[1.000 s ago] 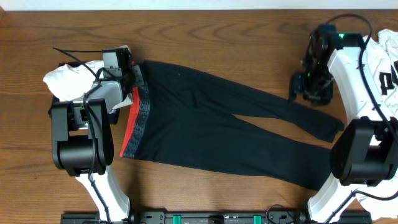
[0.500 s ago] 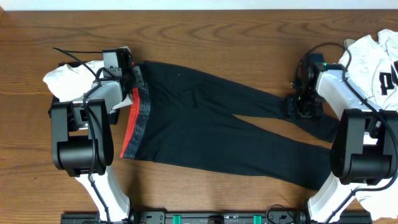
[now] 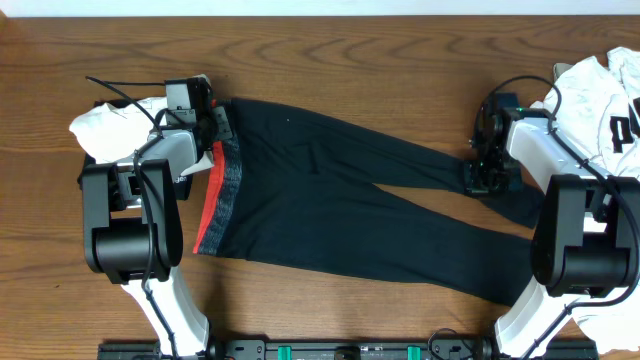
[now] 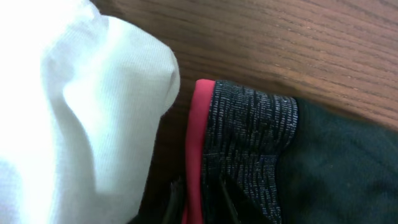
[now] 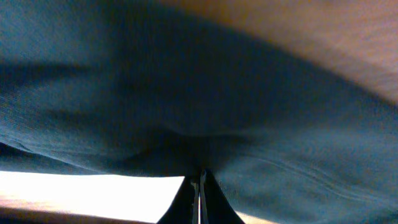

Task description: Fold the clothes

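The black pants (image 3: 330, 200) lie spread flat across the wooden table, legs pointing right. Their grey waistband (image 3: 222, 190) with a red-orange edge is at the left. My left gripper (image 3: 215, 128) sits at the waistband's far corner. In the left wrist view the red edge (image 4: 198, 137) runs between its fingertips (image 4: 177, 198), and my left gripper (image 4: 200, 202) is part open at the waistband. My right gripper (image 3: 490, 178) is at the end of the far leg. In the right wrist view my right gripper (image 5: 200, 186) is pinched shut, with black fabric (image 5: 186, 93) bunched at the tips.
A crumpled white T-shirt (image 3: 105, 125) lies beside the left arm, close to the waistband corner (image 4: 74, 124). Another white T-shirt with black lettering (image 3: 610, 90) is heaped at the right edge, behind the right arm. Bare wood (image 3: 350, 60) shows beyond the pants.
The right gripper came down onto the end of the far leg and shut on the fabric. The left arm and the pants have stayed in place.
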Available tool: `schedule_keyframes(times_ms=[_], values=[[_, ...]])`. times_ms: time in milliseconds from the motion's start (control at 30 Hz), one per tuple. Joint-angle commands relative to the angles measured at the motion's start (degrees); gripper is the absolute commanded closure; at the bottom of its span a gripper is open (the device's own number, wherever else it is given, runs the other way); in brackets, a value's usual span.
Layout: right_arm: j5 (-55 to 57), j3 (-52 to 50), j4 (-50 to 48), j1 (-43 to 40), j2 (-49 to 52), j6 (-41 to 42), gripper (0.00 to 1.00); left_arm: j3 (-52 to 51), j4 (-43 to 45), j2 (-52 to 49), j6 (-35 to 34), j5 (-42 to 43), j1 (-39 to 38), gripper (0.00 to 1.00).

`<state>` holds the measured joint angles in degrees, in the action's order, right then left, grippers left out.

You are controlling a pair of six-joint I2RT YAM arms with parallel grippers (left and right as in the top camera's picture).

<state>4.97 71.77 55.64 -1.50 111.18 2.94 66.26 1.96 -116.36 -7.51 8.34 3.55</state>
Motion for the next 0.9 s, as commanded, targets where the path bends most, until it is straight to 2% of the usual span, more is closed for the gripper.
schedule_keyframes(times_ms=[0, 333, 500, 600, 633, 667, 800, 867], values=[[3.32, 4.26, -0.42, -0.48, 0.07, -0.74, 0.99, 0.74, -0.15, 1.18, 0.13, -0.9, -0.09, 0.78], [6.99, 9.99, -8.35, -3.19, 0.07, -3.28, 0.99, 0.74, -0.17, 1.18, 0.13, -0.9, -0.07, 0.78], [6.56, 9.99, -12.81, -5.01, 0.07, -9.92, 0.98, 0.74, -0.17, 1.18, 0.11, -0.9, -0.07, 0.78], [6.62, 9.99, -16.26, -6.4, 0.07, -13.14, 0.91, 0.74, -0.17, 1.18, 0.11, -0.9, -0.07, 0.78], [6.62, 9.99, -17.03, -6.69, 0.07, -13.31, 0.83, 0.74, -0.2, 1.18, 0.11, -0.87, -0.07, 0.78], [6.67, 9.99, -17.92, -6.99, 0.09, -13.31, 0.69, 0.74, -0.26, 1.18, 0.11, -0.9, -0.09, 0.78], [6.84, 10.25, -19.39, -8.04, 0.07, -13.07, 0.64, 0.74, -0.35, 1.18, 0.09, -0.87, -0.09, 0.78], [6.64, 11.06, -16.04, -8.2, 0.07, -12.22, 0.56, 0.74, -0.35, 1.18, 0.09, -0.87, -0.09, 0.78]])
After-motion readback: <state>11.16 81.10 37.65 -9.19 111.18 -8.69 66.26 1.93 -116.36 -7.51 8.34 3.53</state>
